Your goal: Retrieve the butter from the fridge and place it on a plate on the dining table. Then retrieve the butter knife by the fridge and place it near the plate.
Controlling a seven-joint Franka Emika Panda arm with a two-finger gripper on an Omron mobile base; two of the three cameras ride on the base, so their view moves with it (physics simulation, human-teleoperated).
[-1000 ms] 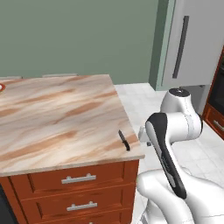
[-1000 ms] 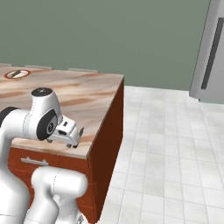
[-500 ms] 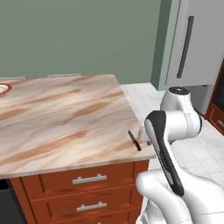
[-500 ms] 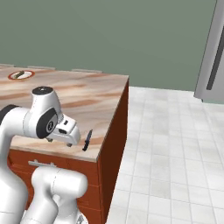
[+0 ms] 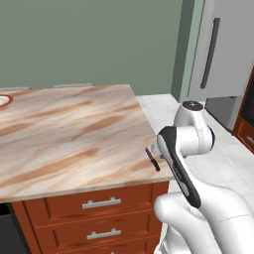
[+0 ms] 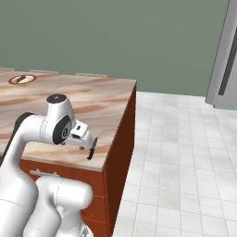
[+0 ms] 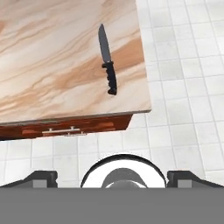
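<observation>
The butter knife (image 7: 107, 60) lies flat on the dining table (image 5: 69, 134), close to the corner nearest the robot, with the handle toward the front edge and the blade pointing inward across the stone top. In the left base view the butter knife (image 5: 152, 159) sits just beside the arm's forearm, and in the right base view it shows as a dark sliver (image 6: 92, 148) at the table edge just past the wrist. The gripper (image 7: 111, 175) is wide open and holds nothing; its fingertips (image 7: 41, 177) frame the bottom of the hand view over floor tiles, short of the table edge, so it is not yet over the knife. The plate (image 6: 21, 79) sits at the far end of the dining table, well apart from the knife, with a small item on it that is likely the butter (image 6: 20, 79), too small to confirm. The fridge (image 5: 225, 49) stands closed behind and to the right. Judgement: butter step looks done and the knife pickup is pending. The knife is thin and flat on stone, so the grasp probably has to come straight down across the handle, jaws square to its long axis; being near the edge, a nudge could push it off.
</observation>
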